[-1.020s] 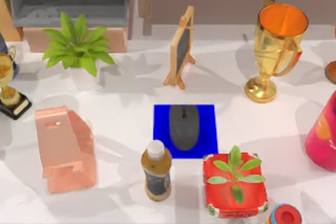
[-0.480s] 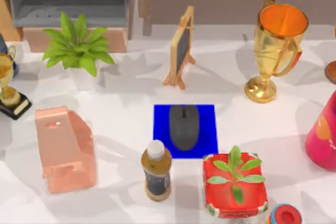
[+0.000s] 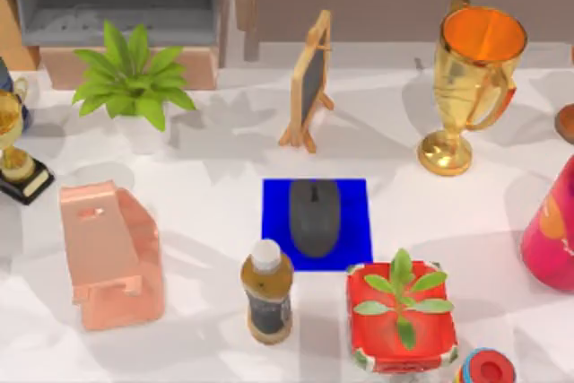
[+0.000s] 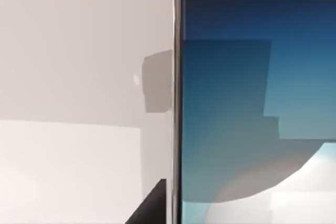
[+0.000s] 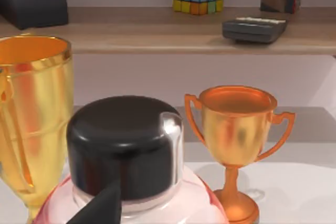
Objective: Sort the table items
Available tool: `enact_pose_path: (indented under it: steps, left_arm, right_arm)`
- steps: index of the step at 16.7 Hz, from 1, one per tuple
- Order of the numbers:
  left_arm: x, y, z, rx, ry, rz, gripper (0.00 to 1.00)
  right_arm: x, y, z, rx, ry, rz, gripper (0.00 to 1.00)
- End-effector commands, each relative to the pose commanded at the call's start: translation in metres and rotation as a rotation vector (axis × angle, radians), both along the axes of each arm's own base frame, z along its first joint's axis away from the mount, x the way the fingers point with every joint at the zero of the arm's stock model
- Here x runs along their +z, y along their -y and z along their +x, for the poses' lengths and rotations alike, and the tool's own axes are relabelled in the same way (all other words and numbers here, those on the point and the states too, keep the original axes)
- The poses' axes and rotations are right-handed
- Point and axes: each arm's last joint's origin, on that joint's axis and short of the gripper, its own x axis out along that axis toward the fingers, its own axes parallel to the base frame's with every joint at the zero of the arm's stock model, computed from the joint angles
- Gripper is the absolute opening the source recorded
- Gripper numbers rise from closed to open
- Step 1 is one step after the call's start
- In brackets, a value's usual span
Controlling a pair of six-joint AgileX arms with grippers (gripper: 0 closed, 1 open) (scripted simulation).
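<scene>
1. the smartphone (image 4: 252, 103) runs off the left wrist view's edges, so its full outline cannot be told.
2. a dark wedge (image 4: 152, 205) at that view's lower edge is cut off and cannot be identified.
3. the pink bottle (image 3: 552, 230) is cut by the top view's right edge.
4. in the right wrist view, a black-capped pink bottle (image 5: 126, 145) hides part of the large gold trophy (image 5: 31, 114).
5. the small trophy (image 3: 13, 150) is clipped at the top view's left edge.

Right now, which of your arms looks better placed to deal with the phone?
Probably the left. Its wrist camera looks straight at the phone up close, while the right wrist camera faces a black-capped pink bottle and trophies.
</scene>
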Motion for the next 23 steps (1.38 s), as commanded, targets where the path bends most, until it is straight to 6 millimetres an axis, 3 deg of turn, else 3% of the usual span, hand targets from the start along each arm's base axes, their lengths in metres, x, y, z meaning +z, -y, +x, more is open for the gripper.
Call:
enact_pose_path:
  steps: [5,7,10,13,16,19,23]
  left_arm:
    - [0.001,0.001,0.0,0.005,0.005,0.013,0.0]
    - [0.02,0.007,0.002,0.039,0.051,0.083,0.0]
    - [0.064,0.031,0.002,0.123,0.176,0.237,0.0]
    - [0.107,0.077,-0.011,0.221,0.327,0.365,0.0]
    - [0.134,0.134,-0.039,0.327,0.474,0.426,0.0]
    - [0.141,0.19,-0.08,0.432,0.608,0.419,0.0]
    - [0.128,0.246,-0.142,0.54,0.774,0.33,0.0]
  right_arm:
    - [0.0,0.0,0.0,0.0,0.0,0.0,1.0]
    - [0.0,0.0,0.0,0.0,0.0,0.0,1.0]
    - [0.0,0.0,0.0,0.0,0.0,0.0,1.0]
    - [0.0,0.0,0.0,0.0,0.0,0.0,1.0]
    - [0.0,0.0,0.0,0.0,0.0,0.0,1.0]
    - [0.0,0.0,0.0,0.0,0.0,0.0,1.0]
    - [0.0,0.0,0.0,0.0,0.0,0.0,1.0]
